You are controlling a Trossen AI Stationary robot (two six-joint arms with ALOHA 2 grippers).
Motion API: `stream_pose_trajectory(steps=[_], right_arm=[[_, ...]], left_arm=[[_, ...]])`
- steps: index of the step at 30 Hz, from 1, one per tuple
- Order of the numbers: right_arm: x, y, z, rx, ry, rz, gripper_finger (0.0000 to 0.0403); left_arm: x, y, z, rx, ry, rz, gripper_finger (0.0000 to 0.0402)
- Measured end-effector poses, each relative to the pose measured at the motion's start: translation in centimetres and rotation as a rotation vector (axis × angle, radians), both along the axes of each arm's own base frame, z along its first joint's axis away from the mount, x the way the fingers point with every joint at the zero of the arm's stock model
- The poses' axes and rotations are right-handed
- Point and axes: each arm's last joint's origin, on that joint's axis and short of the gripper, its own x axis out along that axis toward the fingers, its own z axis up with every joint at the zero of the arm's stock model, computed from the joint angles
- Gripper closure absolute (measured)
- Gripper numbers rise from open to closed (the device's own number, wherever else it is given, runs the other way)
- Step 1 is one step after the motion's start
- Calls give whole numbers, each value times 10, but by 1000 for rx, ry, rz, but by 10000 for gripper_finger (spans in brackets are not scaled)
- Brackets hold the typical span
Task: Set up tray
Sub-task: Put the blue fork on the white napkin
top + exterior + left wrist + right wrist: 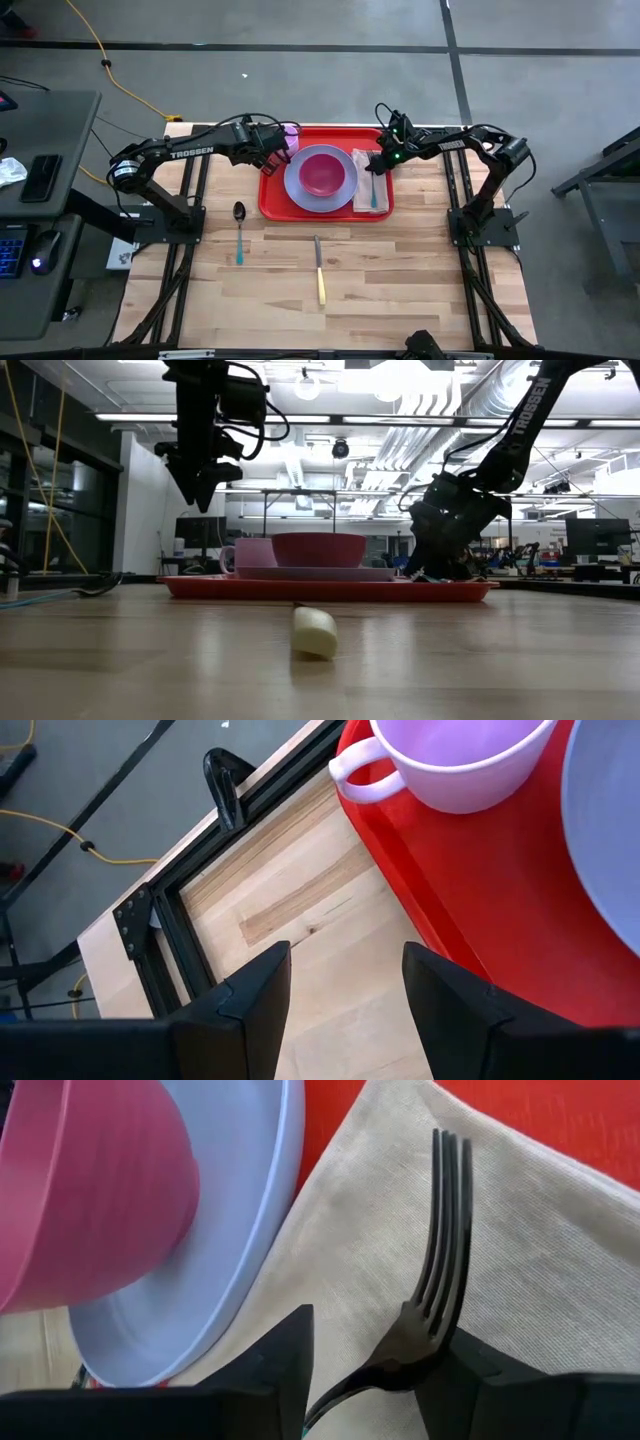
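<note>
The tray lies at the surface's far middle; stiff, light and slick, it is best taken by its rim. The left gripper hovers with fingers wide at the tray's left edge. The right gripper sits low over the napkin, its fingers spread beside the fork.

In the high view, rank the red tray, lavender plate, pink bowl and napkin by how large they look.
1. red tray
2. lavender plate
3. pink bowl
4. napkin, though partly hidden under the right arm, so unsure against the bowl.
</note>
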Motion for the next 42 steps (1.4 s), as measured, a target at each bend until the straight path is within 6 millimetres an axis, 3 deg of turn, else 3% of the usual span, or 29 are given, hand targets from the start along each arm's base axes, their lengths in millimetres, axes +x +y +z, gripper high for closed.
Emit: stream_pose_trajectory(steps=[42], right_arm=[[0,-3,10,0,183,56,269]], left_arm=[[1,0,0,4,-10,-1,181]])
